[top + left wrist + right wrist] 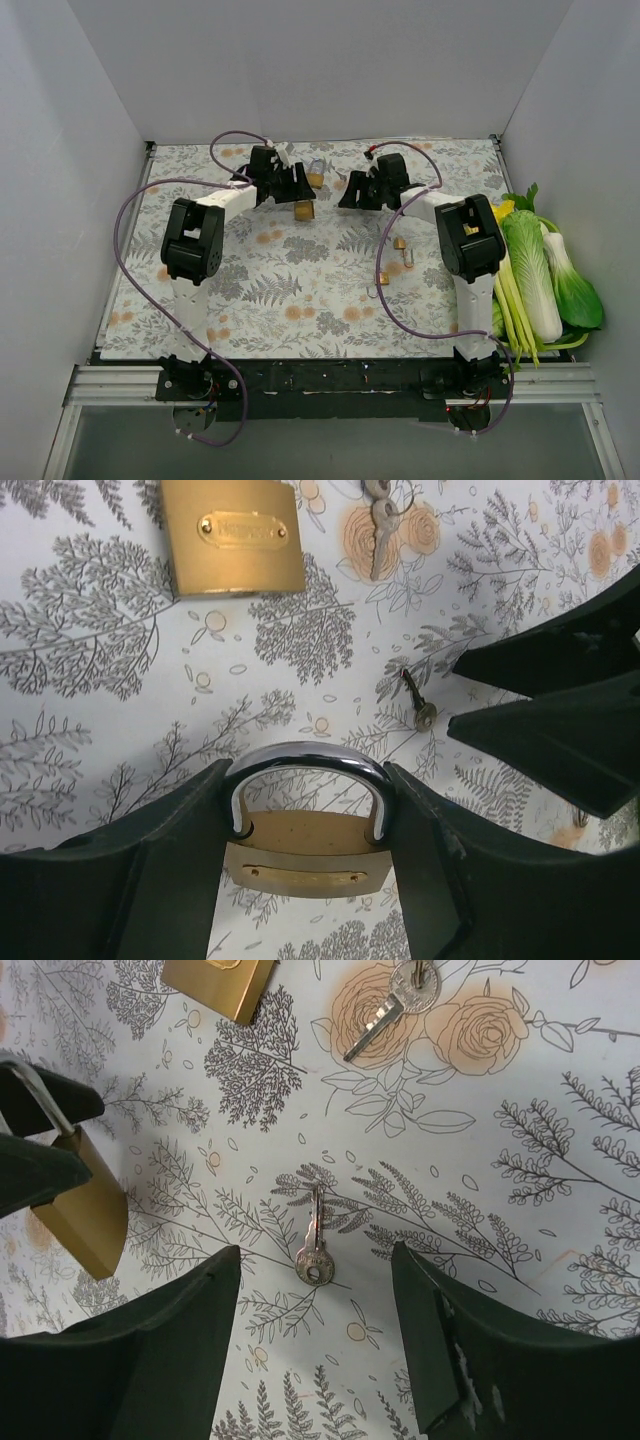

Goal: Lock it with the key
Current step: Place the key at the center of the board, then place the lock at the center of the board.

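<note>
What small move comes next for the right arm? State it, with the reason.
Probably draw the right pincer back to the right, open, and leave the small flat silver metal key: just let go, it lies loose on the floral cloth, centred between its open jaws, while the left pincer holds the brass padlock with the steel shackle.

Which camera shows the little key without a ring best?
The right wrist view: the key lies whole and sharp near the middle. The left wrist view shows it smaller and darker. The top view is too far.
</note>
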Controlling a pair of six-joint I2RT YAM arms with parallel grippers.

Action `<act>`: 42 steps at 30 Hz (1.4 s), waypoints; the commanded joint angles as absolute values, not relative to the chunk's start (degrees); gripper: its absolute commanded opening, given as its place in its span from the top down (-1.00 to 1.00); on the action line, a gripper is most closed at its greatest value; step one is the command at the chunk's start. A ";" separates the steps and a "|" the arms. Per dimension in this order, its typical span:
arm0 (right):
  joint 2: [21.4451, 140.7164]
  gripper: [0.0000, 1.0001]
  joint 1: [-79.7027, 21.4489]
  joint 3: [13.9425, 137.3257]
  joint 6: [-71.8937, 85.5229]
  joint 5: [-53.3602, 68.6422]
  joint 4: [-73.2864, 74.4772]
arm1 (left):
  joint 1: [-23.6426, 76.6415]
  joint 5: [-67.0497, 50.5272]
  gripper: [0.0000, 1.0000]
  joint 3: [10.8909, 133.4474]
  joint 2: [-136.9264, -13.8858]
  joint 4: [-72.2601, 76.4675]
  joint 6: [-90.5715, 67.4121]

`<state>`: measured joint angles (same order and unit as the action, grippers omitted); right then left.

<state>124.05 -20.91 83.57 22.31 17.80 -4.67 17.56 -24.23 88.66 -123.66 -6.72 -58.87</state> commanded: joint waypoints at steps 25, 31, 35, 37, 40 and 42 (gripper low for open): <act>112.15 -0.47 -18.37 73.92 21.97 20.74 -6.59 | 24.43 2.63 1.00 104.85 -135.79 -21.53 -63.90; 112.24 -0.47 -18.28 74.18 21.97 20.74 -6.68 | 25.66 5.10 0.88 105.73 -136.58 -23.29 -63.63; 112.41 -0.48 -18.19 74.62 22.06 20.83 -6.77 | 26.45 7.90 0.81 106.43 -137.19 -24.69 -64.07; 112.59 -0.48 -18.11 74.79 21.97 20.92 -6.94 | 26.46 8.88 0.77 107.14 -137.72 -26.45 -64.77; 112.68 -0.49 -18.11 75.14 22.06 21.09 -6.77 | 26.54 9.05 0.67 108.19 -138.51 -27.42 -65.13; 112.85 -0.49 -18.02 75.32 22.06 21.09 -6.68 | 26.54 8.97 0.58 109.77 -139.30 -28.04 -65.13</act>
